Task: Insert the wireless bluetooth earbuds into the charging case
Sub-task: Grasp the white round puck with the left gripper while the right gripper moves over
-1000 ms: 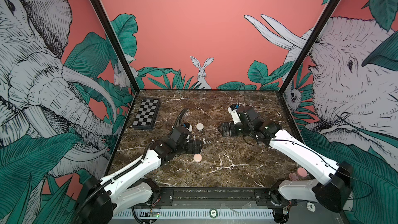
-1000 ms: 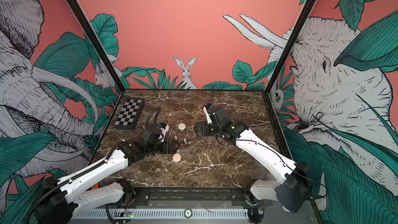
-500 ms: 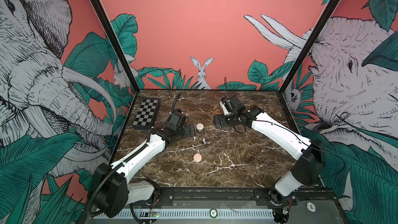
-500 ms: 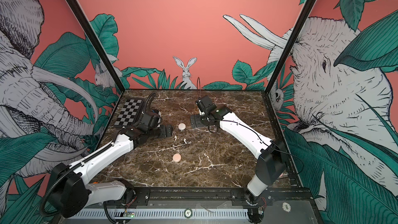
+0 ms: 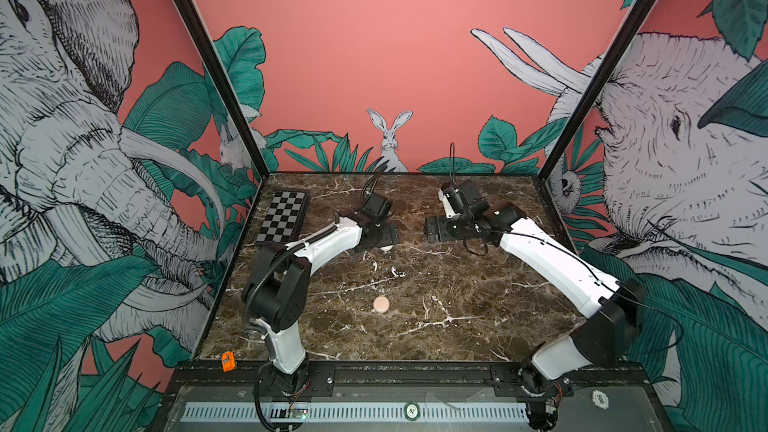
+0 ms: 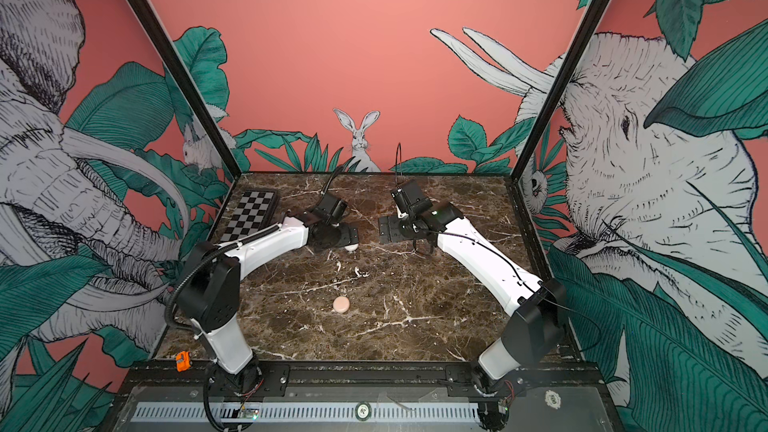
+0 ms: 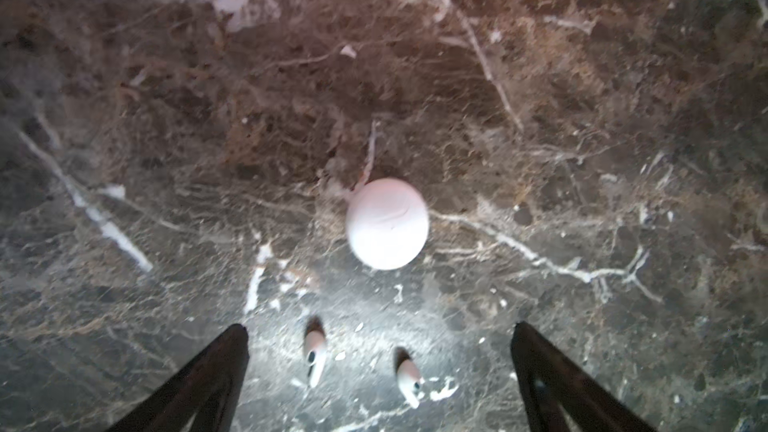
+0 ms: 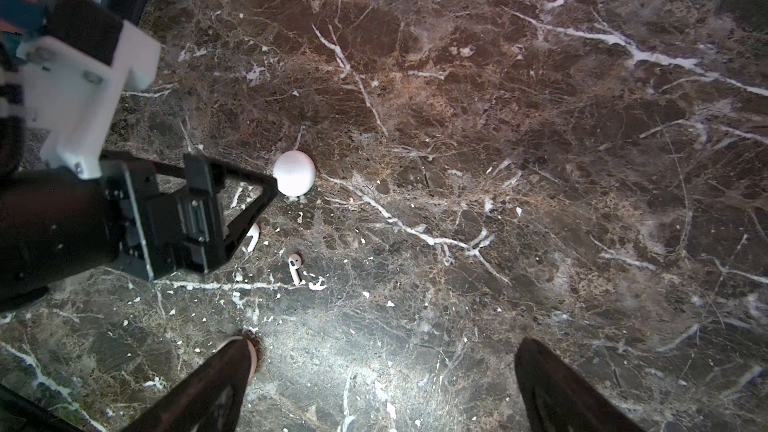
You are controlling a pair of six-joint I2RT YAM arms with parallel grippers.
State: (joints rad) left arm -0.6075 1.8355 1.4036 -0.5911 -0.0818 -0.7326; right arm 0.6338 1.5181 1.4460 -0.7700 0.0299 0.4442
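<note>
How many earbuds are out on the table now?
2. One earbud and the second earbud lie apart on the marble near the white case, both seen between the open left fingers. No others show.

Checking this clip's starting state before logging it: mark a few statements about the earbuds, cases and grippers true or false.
1. One earbud and the second earbud both lie loose on the marble table, outside any case. True.
2. The left gripper is shut on an earbud. False: it is open and empty.
3. The right gripper holds the pink case. False: it is open and empty; the pink case lies alone near the table's front.
4. The white case sits farther back than the pink case. True.
</note>
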